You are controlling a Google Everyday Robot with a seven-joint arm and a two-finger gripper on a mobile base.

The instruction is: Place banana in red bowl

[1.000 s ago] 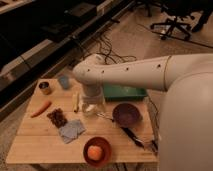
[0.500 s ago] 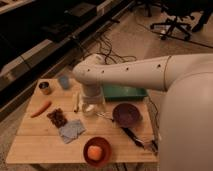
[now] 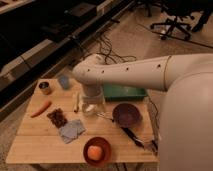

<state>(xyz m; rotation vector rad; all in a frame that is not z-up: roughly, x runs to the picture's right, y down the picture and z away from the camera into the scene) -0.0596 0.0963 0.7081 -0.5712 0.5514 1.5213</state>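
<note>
The banana is small and pale yellow. It lies on the wooden table near the middle, pointing front to back. The red bowl stands at the table's front edge and holds a round orange fruit. My gripper hangs from the white arm just to the right of the banana, high over the table. It is well behind the red bowl. I see nothing held in it.
A maroon bowl sits right of the gripper, with a green tray behind it. A carrot, a can and a blue cup are on the left. A brown snack, a grey cloth and dark utensils lie toward the front.
</note>
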